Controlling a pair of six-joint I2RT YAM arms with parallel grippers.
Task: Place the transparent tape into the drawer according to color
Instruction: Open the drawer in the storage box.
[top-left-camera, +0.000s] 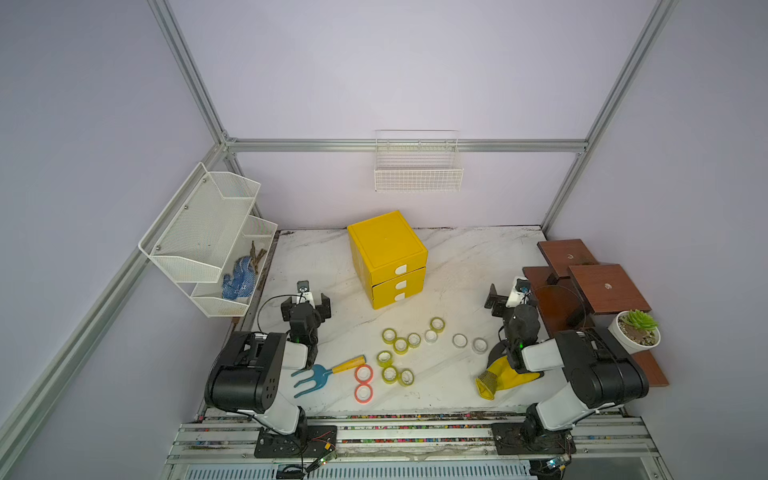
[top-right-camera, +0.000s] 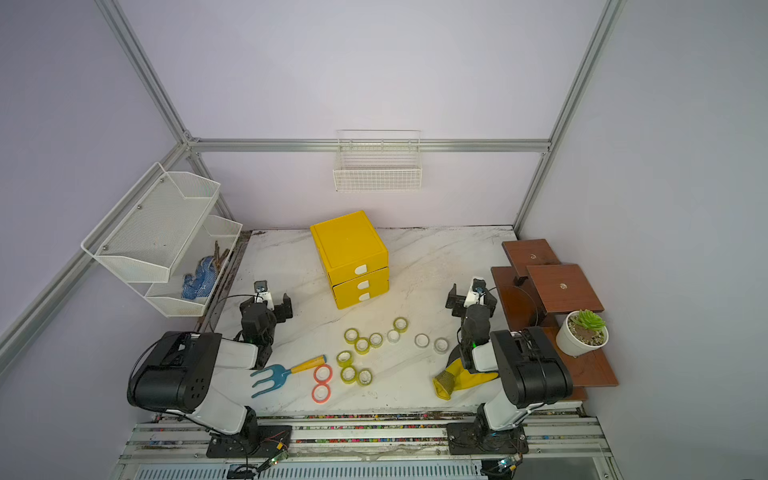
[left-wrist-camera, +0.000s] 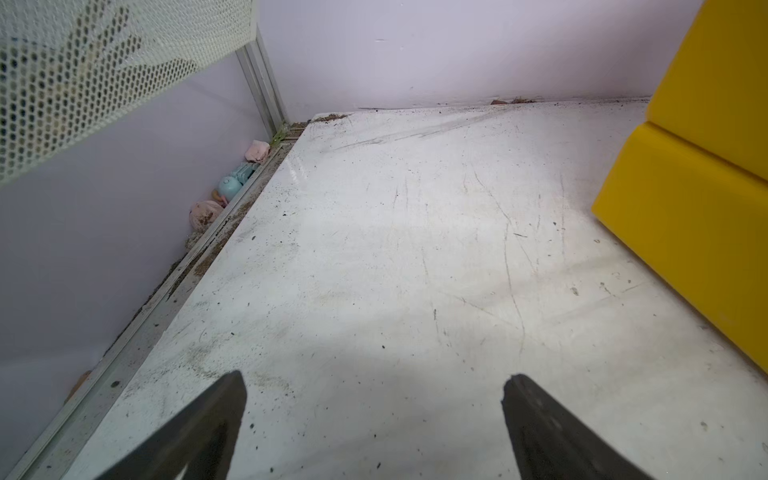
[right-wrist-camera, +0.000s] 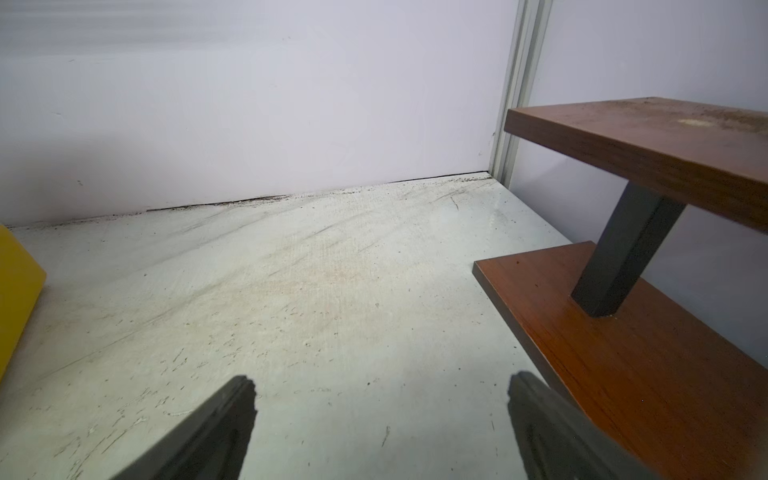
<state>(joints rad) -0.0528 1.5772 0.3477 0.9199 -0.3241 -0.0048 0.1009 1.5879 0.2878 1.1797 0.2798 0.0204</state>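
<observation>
- Looking down in a top view, we take the yellow drawer cabinet (top-left-camera: 386, 257) as our landmark; its three drawers are all closed.
- Our left gripper (top-left-camera: 306, 300) hovers to the left of the cabinet, over the bare table (top-left-camera: 457, 266). In the left wrist view its jaws are spread wide, with nothing between them and nothing touched.
- Our right gripper (top-left-camera: 510, 296) hovers to the right of the cabinet. In the right wrist view its jaws are likewise spread wide and empty above the tabletop.
- The transparent tape (top-left-camera: 401, 345) lies on the table in front of the cabinet, apart from both grippers.
- The yellow-green rolls (top-left-camera: 390, 375) cluster directly in front of the cabinet, and the clear rolls (top-left-camera: 459, 340) lie to the front right of it.
- The two pink rings (top-left-camera: 363, 374) sit just beside each other, farther out from the cabinet's front.
- We also see a blue garden fork (top-left-camera: 316, 376) in front of the cabinet to the left, next to the pink rings, and a yellow glove (top-left-camera: 496, 376) to the front right.
</observation>
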